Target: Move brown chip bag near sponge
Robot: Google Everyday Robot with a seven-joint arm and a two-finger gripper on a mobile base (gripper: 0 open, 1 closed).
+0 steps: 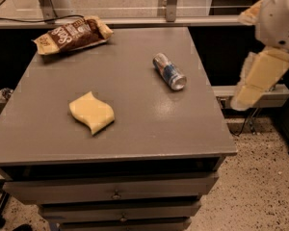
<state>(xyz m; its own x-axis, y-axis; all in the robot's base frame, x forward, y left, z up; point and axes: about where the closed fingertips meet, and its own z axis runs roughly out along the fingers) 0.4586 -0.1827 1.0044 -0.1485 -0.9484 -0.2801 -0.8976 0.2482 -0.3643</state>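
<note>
Nothing done yet as we read it: the brown chip bag (72, 35) sits at the table's (183, 129) 11 o'clock corner, well apart from the sponge (91, 112) toward 7 o'clock, and the gripper (255, 81) hangs off the table at 3 o'clock, fully open.

The worktop (135, 134) is smooth, matt grey, with a dull sheen beside the can. The brown chip bag (72, 35) is crinkled glossy film with silvery glints. The sponge (91, 112) is matt, soft-looking pale yellow foam. The silver-blue can (169, 71) is smooth, shiny metal. The gripper (254, 81), hanging off the worktop's right edge, is matt and cream, probably plastic or rubber. The floor (260, 186) is speckled and stone-like.
</note>
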